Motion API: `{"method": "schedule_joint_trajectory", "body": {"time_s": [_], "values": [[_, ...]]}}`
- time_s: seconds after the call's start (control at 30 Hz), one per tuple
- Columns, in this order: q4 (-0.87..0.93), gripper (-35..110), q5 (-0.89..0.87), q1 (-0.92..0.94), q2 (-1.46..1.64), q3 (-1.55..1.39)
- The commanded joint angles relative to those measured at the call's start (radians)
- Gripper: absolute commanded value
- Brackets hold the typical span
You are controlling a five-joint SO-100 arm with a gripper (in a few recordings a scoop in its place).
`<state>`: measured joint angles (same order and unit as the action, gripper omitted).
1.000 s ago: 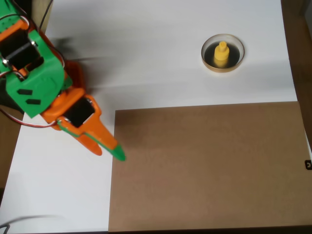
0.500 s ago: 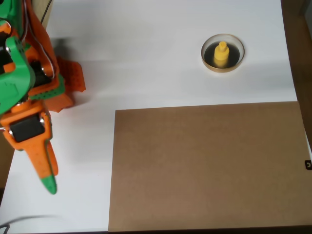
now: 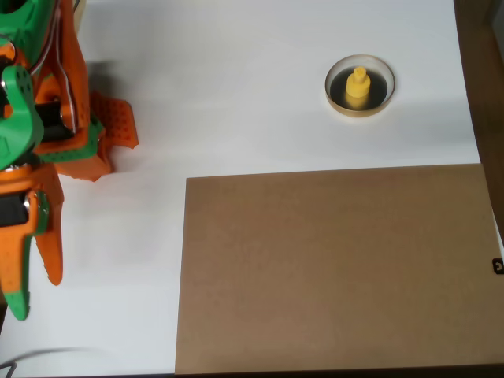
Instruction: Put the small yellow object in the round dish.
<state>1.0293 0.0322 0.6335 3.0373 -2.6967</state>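
The small yellow object (image 3: pixel 358 85) stands inside the round dish (image 3: pixel 359 113), knob up, against the dish's dark bottom, at the upper right of the overhead view. My gripper (image 3: pixel 35 295) is far from it, at the left edge of the picture, pointing down the frame. Its orange finger and green-tipped finger stand apart with nothing between them. The orange and green arm (image 3: pixel 39 118) rises above it in the upper left corner.
A large brown board (image 3: pixel 331 268) covers the lower right of the white table (image 3: pixel 236 94). A dark strip of floor runs along the right edge (image 3: pixel 488 79).
The arm has swung left and away from the board, from pointing down-right at the board's corner to hanging at the left edge. The yellow object and the dish have not moved.
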Motion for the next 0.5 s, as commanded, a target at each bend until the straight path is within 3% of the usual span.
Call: {"method": "schedule_joint_trajectory", "body": {"time_s": [0.0, 0.47], "values": [[0.031, 29, 0.006, 0.043, 0.123, -0.026], [0.064, 26, 0.029, 0.054, 0.29, -0.166]]}}
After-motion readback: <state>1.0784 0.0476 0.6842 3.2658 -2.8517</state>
